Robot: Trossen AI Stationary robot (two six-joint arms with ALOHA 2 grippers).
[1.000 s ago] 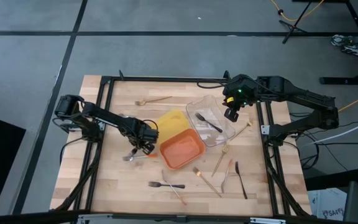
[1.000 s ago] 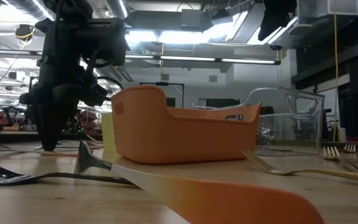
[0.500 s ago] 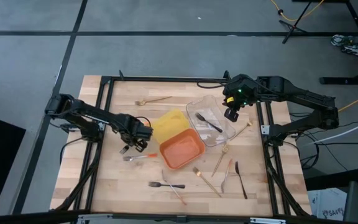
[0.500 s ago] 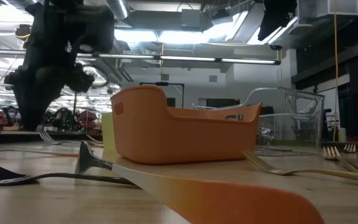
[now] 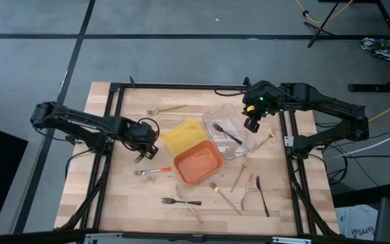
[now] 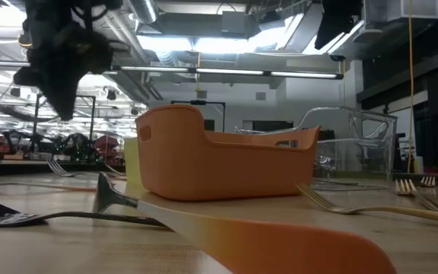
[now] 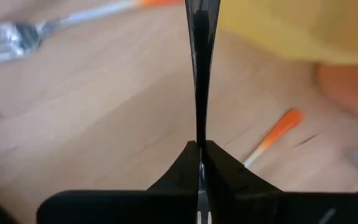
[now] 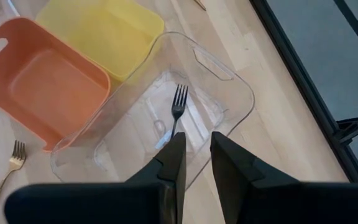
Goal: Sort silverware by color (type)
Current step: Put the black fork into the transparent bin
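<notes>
I've got the left gripper up off the table, just beside the yellow tray, its fingers pinched tight on a black utensil; from the left wrist view the thin dark handle runs straight out from between the pads. Below it on the wood lies the silver fork with the orange handle, tines pointing away from the orange tray. In the left wrist view I also see a second orange-tipped handle on the boards.

My right gripper hangs over the far edge of the clear tray. Its fingers stand a little apart with nothing between them. Inside that clear tray rests one black fork, tines toward the tray's far wall.

On the near side of the table I see a black fork crossed by an orange-handled piece, then a gold fork, another gold piece, an orange-handled piece and a black utensil side by side. A gold fork lies alone at the far edge.

No writing or label I can read on any tray or utensil.
</notes>
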